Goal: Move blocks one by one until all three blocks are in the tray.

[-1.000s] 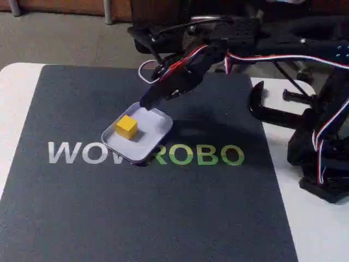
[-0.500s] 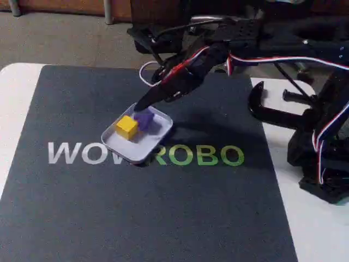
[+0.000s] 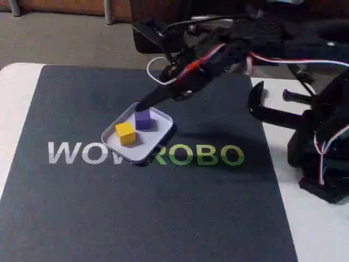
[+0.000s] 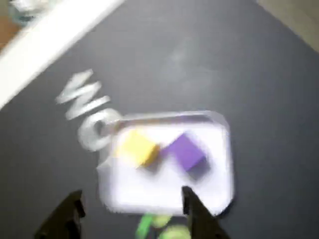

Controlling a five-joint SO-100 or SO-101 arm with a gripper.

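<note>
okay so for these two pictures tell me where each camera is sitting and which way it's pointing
Fixed view: stands off the mat's near edge, raised, looking down and across the dark mat at the tray; the arm reaches in from upper right, gripper above the tray's far rim.
Wrist view: rides on the arm, looking down on the tray; two dark fingers enter from the bottom edge, spread apart.
Shared: tray, yellow block, purple block, mat lettering.

Dim, soft indoor light in the fixed view; the wrist view is heavily motion-blurred throughout.
</note>
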